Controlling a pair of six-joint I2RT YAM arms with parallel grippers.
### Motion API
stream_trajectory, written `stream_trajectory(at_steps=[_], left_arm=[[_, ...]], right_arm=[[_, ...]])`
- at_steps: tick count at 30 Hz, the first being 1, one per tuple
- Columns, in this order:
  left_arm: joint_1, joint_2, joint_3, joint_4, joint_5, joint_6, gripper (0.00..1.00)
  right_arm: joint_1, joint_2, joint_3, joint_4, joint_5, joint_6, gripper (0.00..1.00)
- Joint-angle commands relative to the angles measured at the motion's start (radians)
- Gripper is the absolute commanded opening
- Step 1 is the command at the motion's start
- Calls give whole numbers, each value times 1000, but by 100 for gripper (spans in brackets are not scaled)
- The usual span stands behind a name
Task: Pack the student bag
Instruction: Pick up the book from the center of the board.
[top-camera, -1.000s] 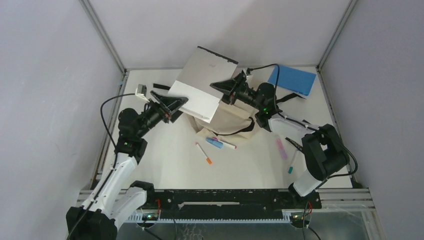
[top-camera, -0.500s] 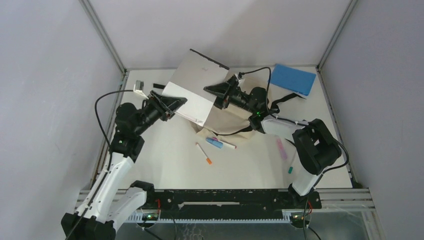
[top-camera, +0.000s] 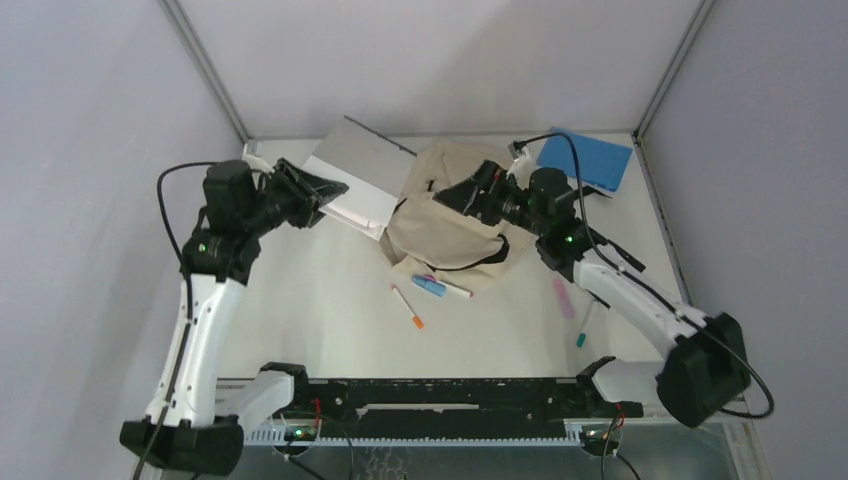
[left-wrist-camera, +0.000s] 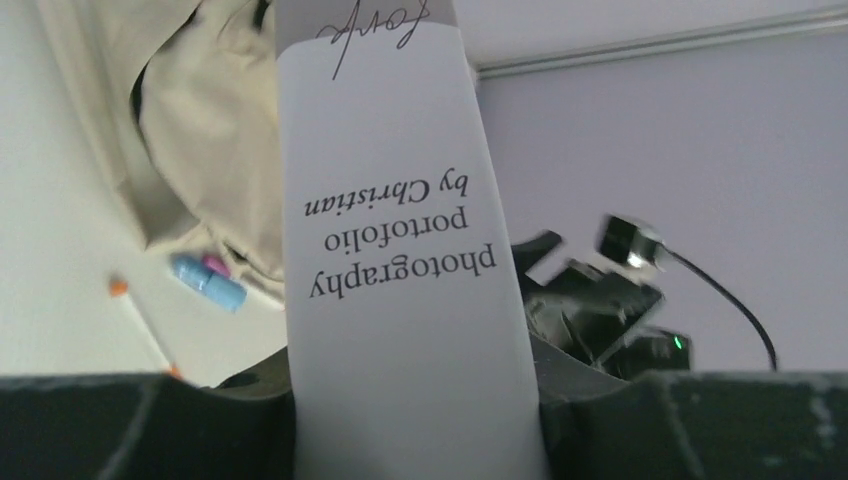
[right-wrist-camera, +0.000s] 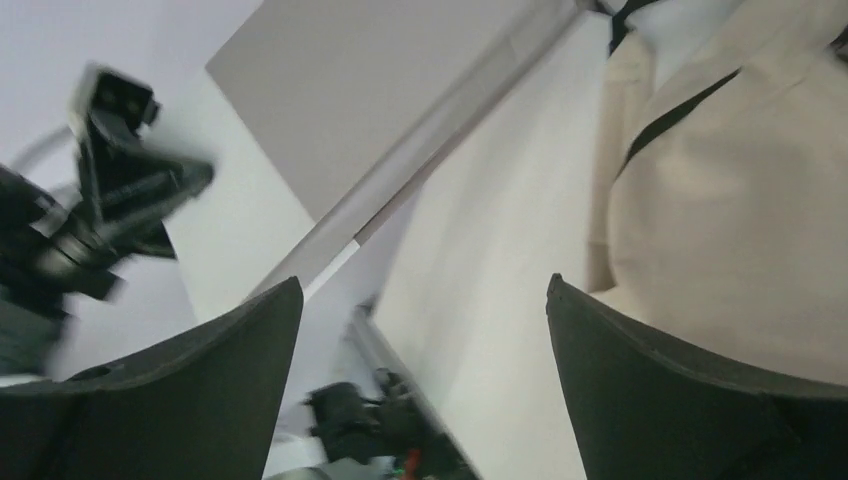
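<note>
On the far half of the table: the student bag (top-camera: 450, 215) is laid slumped on the table (top-camera: 320, 300) between the two grippers, with a dark-trimmed side turned toward the right one.
Left gripper: the left gripper (top-camera: 318, 190) is closed part-way on the edge of a white portfolio book (top-camera: 355, 178). In the left wrist view the cover is seen pinched between the fingers. The book is held just left of the bag.
Right gripper: the right gripper (top-camera: 458, 192) is spread wide over the bag's upper part, and nothing is held between its fingers.
Step in hand: the book is judged to be meant for the free right gripper next, which is moving to take its other end.
Doing it well: the bag's rim should be pinched and lifted first, so that a mouth is opened. The book should then be fed in corner first and kept flat, not pushed against loose cloth. Whether the zip is fully undone cannot be told.
Edges: the book's far corner is near the back wall (top-camera: 430, 60), and the left wall (top-camera: 90, 150) is close behind the left gripper.
Open room: bare table is left in front of the bag, though a blue marker (top-camera: 428, 286) and an orange-tipped pen (top-camera: 408, 307) lie near its near edge. A blue notebook (top-camera: 585, 158) is set at the far right corner.
</note>
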Motion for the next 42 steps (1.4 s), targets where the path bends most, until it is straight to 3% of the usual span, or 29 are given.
stream_trajectory(at_steps=[1,4,10,13,24,31,42], left_arm=[[5,124,303,-458,-9,12,0],[5,210,422,-623,28,-10,0],[5,200,382,-646,62,-85,0],[10,207,350,-658,79,-109,0],[10,202,299,-623,144,-137,0],[10,201,299,-623,159,-137,0],[10,193,282,-611,181,-143,0]], right_arm=[[141,-138,73,-330,388,-605,100],[231,-176,58,-320,528,-822,98],[392,-211,-86,-43,626,-1177,98],[454,-190,-128,72,667,-1274,99],[495,-174,-154,122,407,-1327,100],[540,-135,-154,171,423,-1411,100],[560,27,-154,469,510,-1520,100]])
